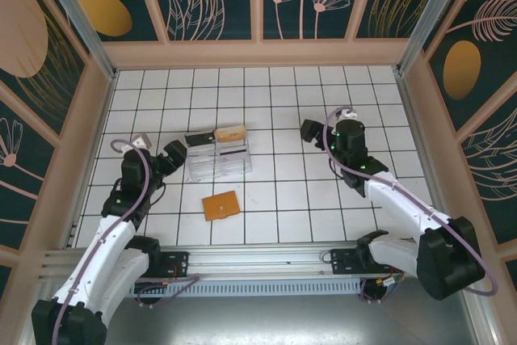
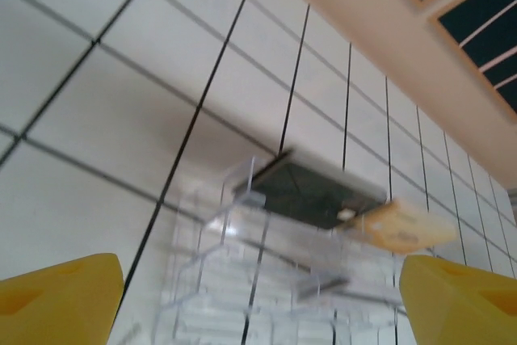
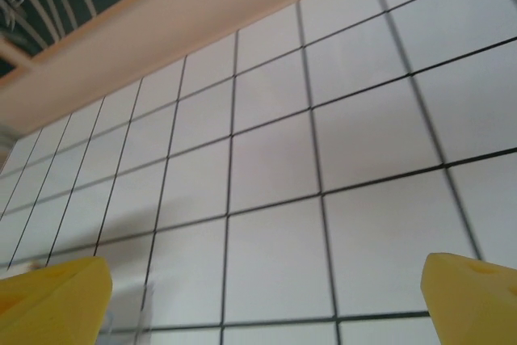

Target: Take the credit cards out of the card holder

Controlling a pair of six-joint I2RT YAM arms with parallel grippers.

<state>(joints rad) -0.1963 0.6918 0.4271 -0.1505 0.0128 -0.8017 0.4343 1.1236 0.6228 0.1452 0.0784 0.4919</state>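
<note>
As I watch from above, the card holder [image 1: 220, 205] lies flat on the white gridded tabletop [image 1: 275, 94], just on the near side of the clear plastic tray [image 1: 218, 163] and apart from both arms. A dark grey card [image 1: 198, 140] rests at the tray's far left corner. A tan-orange flat piece [image 1: 230, 132] sits beside it at the far right, and I cannot tell whether that piece is a card. My left end effector [image 1: 172, 155] sits just left of the tray, its yellow fingertips [image 2: 65, 296] spread wide with nothing gripped between them. My right end effector [image 1: 310, 130] hangs well to the right of the tray over bare tiles, likewise spread wide and empty
</note>
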